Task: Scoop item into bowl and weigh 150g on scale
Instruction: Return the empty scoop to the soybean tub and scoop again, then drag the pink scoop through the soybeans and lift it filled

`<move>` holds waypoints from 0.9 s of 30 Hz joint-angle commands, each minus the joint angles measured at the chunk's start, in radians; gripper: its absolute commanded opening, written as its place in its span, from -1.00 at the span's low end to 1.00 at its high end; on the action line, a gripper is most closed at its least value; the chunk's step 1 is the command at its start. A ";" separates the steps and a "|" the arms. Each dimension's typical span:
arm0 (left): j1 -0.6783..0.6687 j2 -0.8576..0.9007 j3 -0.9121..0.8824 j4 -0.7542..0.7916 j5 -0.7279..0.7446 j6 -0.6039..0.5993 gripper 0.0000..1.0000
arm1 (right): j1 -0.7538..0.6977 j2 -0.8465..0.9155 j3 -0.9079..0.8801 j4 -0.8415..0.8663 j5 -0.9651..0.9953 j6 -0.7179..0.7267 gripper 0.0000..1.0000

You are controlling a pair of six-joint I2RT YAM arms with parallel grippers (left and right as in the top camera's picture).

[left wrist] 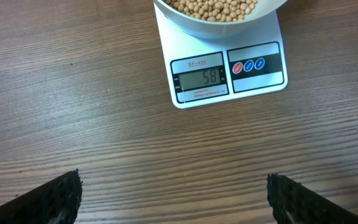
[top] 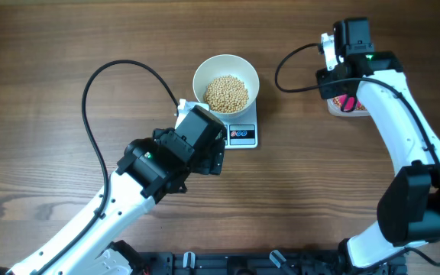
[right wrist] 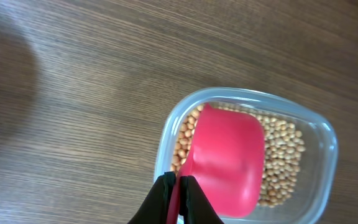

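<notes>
the scale (top: pixel 242 135) lies near the middle of the table (top: pixel 52 46). from overhead its long side runs from 12 to 6 o'clock, and the screen end points to 6. the bowl (top: pixel 202 75) sits on the 12 o'clock part of the scale, with a heap of beans (top: pixel 227 93) in it.

in the left wrist view the scale is turned a little. the screen (left wrist: pixel 199 78) is at its 7 o'clock corner and the buttons (left wrist: pixel 248 66) at its 5 o'clock corner. the screen seems to read 58, but the digits are faint. the bowl is cut off by the top edge there. from overhead, the left arm covers the scale's 7 o'clock corner.

the left gripper (left wrist: pixel 176 202) hangs over bare table at 7 o'clock from the scale. its fingers (left wrist: pixel 55 199) are spread wide apart, hold nothing and touch nothing. only their dark tips show at the bottom edge.

the right gripper (right wrist: pixel 178 193) is far off at 3 o'clock from the bowl. its fingers (right wrist: pixel 160 199) are pinched tight on the handle of a pink scoop (right wrist: pixel 225 162). the scoop's handle points to 6 o'clock and its cup to 12. the cup is over more beans in a clear tub (right wrist: pixel 328 134). whether it touches them is hard to tell. the tub is cut off at the bottom edge. from overhead the right arm hides most of the tub and scoop.
</notes>
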 commanded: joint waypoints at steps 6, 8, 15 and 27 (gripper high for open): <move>0.003 -0.001 -0.004 0.000 -0.002 -0.002 1.00 | -0.114 0.016 0.015 0.002 -0.300 0.084 -0.92; 0.003 -0.001 -0.004 0.000 -0.002 -0.002 1.00 | -0.130 0.014 0.016 0.004 -0.332 0.084 -0.92; 0.003 -0.001 -0.004 0.000 -0.002 -0.002 1.00 | -0.204 0.014 0.017 0.020 -0.507 0.085 -0.92; 0.003 -0.001 -0.004 0.000 -0.002 -0.002 1.00 | -0.309 0.014 0.017 0.025 -0.649 0.031 -0.92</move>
